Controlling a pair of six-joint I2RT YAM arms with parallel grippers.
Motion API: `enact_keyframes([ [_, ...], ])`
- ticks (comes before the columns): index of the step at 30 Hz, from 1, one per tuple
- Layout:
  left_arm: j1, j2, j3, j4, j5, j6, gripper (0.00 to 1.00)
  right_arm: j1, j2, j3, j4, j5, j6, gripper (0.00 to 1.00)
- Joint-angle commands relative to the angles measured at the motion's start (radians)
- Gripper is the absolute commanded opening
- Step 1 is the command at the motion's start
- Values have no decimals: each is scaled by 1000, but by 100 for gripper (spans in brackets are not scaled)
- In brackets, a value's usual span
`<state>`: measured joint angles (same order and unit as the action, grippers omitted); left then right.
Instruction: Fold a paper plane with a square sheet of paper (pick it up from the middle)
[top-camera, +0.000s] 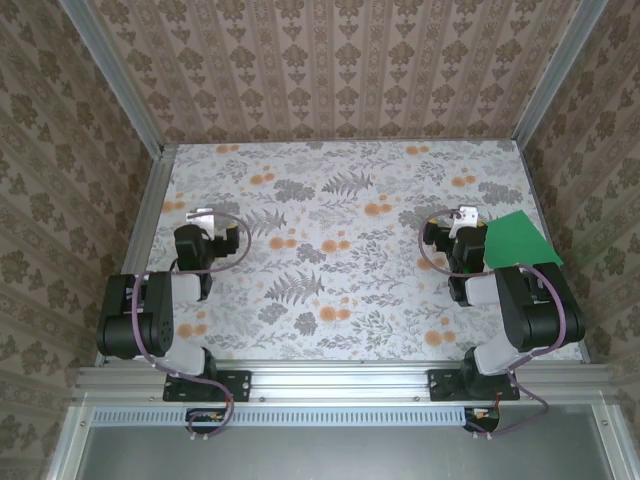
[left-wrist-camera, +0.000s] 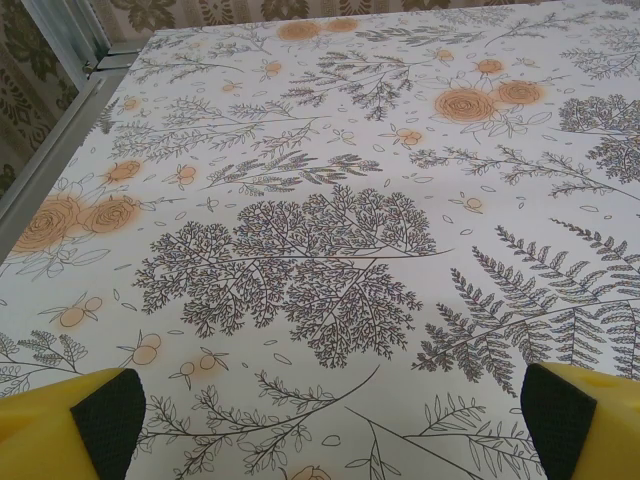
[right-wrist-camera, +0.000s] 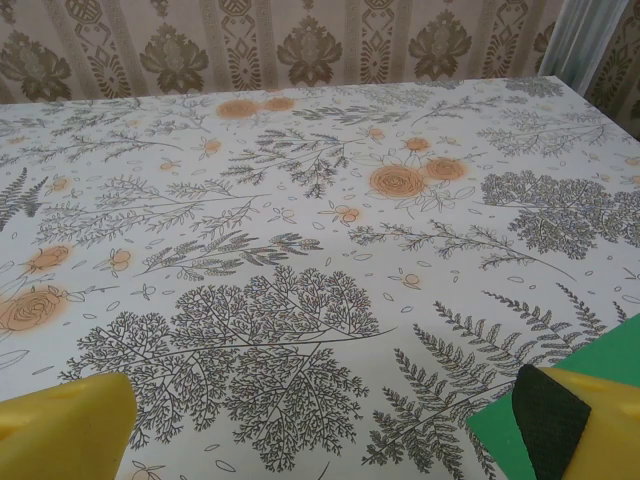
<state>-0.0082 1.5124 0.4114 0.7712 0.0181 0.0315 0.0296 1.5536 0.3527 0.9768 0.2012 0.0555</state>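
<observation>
Right pincer (right-wrist-camera: 325, 420) gapes wide with nothing between its fingers, and a corner of the green paper (right-wrist-camera: 495, 430) lies flat just beside its right finger, near the right edge of the flowered table (top-camera: 330, 200); left pincer (left-wrist-camera: 330, 410) hangs wide open too, well apart

The square sheet of paper (top-camera: 518, 242) lies flat on the table (top-camera: 330, 200), far over on the right side, next to the right wall. The right gripper (top-camera: 462, 215) is just left of the sheet. In the right wrist view, the sheet (right-wrist-camera: 610, 355) runs under the right finger (right-wrist-camera: 560, 420). The left gripper (top-camera: 203, 218) is over the left side of the table, well apart from the sheet.
</observation>
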Motion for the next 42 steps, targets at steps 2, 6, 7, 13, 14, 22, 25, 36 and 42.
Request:
enact_keyframes([
  [2,-4,8,20,3,-6,22,100,-2,-3,12,3,-13,9,100],
  [6,-4,8,20,4,-6,21,100,-2,-3,12,3,-13,9,100],
  [7,-5,7,20,4,-6,20,100,-1,-3,11,3,-13,9,100],
  [13,-2,7,20,4,-4,21,100,-2,-3,12,3,-13,9,100],
  [14,-4,8,20,4,-6,20,100,-2,-1,12,3,-13,8,100],
  [22,-4,8,20,2,-6,20,100,-2,-1,14,-1,-12,9,100],
  [25,-3,1,21,2,-12,20,100,-2,-4,5,17,-11,9,100],
  [36,-18,-175,266,-581,-36,-111,100,23,-359,115,-504,241,166,100],
  [42,-15,-270,398,-842,72,-288,100,11,-357,410,-1107,195,352,100],
])
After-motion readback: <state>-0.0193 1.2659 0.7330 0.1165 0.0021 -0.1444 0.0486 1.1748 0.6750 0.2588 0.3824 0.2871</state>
